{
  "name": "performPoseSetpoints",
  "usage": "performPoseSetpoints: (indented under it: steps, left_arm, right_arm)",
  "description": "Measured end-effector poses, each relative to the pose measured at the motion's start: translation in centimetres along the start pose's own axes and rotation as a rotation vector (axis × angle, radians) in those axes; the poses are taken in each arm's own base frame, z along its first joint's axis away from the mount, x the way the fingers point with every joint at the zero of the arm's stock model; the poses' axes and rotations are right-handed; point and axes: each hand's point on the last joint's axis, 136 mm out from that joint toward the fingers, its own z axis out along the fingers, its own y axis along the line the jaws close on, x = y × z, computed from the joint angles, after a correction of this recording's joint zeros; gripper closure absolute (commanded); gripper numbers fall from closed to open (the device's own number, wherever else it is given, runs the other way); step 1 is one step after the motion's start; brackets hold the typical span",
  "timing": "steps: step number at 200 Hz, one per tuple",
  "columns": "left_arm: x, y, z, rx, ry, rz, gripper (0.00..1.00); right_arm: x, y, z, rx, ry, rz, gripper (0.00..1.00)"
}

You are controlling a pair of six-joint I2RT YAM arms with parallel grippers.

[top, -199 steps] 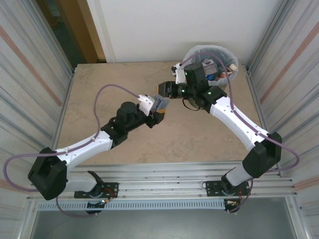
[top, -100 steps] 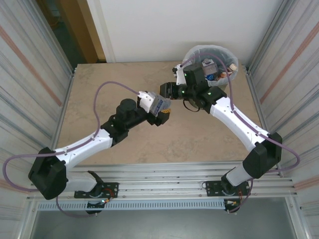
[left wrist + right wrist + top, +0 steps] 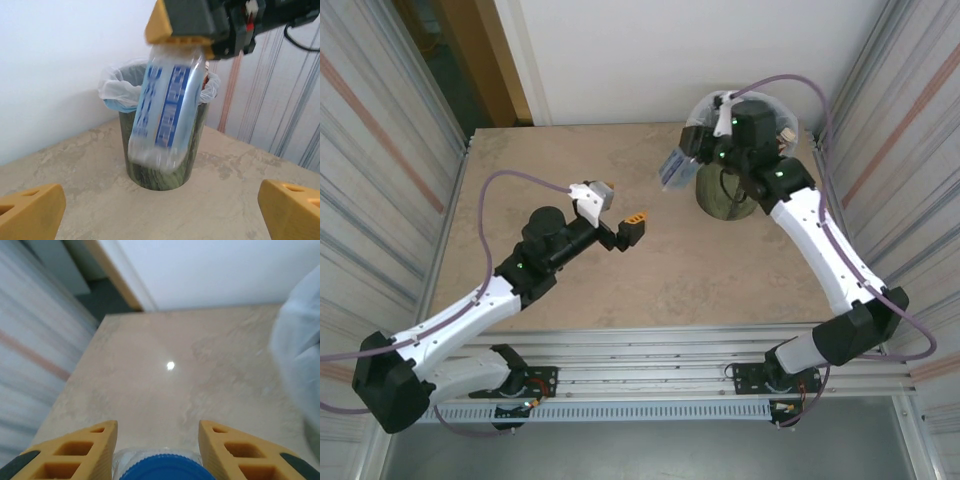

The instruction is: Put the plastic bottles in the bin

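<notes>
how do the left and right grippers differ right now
The left gripper is open and empty; the right gripper is shut on a blue-labelled plastic bottle. The left gripper is high over the table; the right gripper is raised beside the bin. Both have yellow-orange fingers.

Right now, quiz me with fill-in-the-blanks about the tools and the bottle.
The right tool holds a bottle with a ___ cap.
The left tool has its jaws ___.
The bottle is not yet inside the ___.
Missing words: blue; open; bin.
</notes>
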Motion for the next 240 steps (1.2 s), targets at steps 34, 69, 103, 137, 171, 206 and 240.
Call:
performPoseSetpoints:
  steps: [34, 69, 103, 137, 171, 206, 240]
  left_arm:
    - [1.3, 0.7, -0.1, -0.041, 0.027, -0.002, 0.01]
    - [1.8, 1.3, -0.2, -0.072, 0.036, -0.002, 0.01]
    - [1.8, 1.6, -0.2, -0.093, 0.036, -0.002, 0.01]
    - [2.0, 1.8, -0.2, -0.104, 0.043, -0.005, 0.01]
    - [2.4, 2.0, -0.3, -0.113, 0.055, -0.012, 0.01]
    - [2.6, 2.1, -0.2, -0.116, 0.062, -0.022, 0.01]
    - [2.9, 2.3, -0.1, -0.121, 0.07, -0.028, 0.01]
  right_arm:
    - [-5.5, -4.5, -1.7, 0.105, -0.168, 0.042, 0.9]
    - [-10.3, -9.2, -2.8, 0.192, -0.304, 0.126, 0.9]
    - [-13.0, -12.3, -1.2, 0.229, -0.362, 0.193, 0.9]
    - [-13.8, -14.3, 1.9, 0.239, -0.343, 0.225, 0.89]
    - [-13.2, -15.3, 4.8, 0.238, -0.283, 0.247, 0.87]
    - [-11.5, -16.3, 7.0, 0.255, -0.195, 0.265, 0.84]
    - [-9.4, -17.3, 8.1, 0.29, -0.109, 0.282, 0.78]
